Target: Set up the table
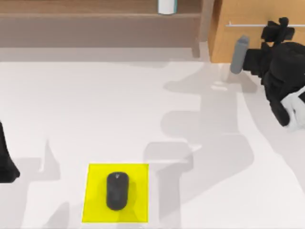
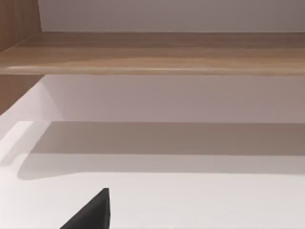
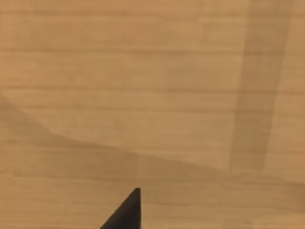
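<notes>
Right arm (image 1: 281,76) reaches up toward the cabinet (image 1: 248,33) above the table (image 1: 143,109), fingers' state unclear.

The table (image 1: 95,109) spans the whole top view, with a shelf (image 1: 95,24) standing along its far edge at left and centre. A cup (image 1: 167,6) sits on the shelf, right of its middle. To the right of the shelf, at the far right corner, stands a drawer cabinet (image 1: 238,33) with a handle bar (image 1: 245,24) across its front. Near the front edge, left of centre, a mat (image 1: 116,192) lies flat on the table — a mouse (image 1: 117,191) rests on the middle of it. The right arm (image 1: 281,76) reaches in from the right side, close before the cabinet front — the left arm (image 1: 5,162) sits at the left edge, well apart from the mat.
</notes>
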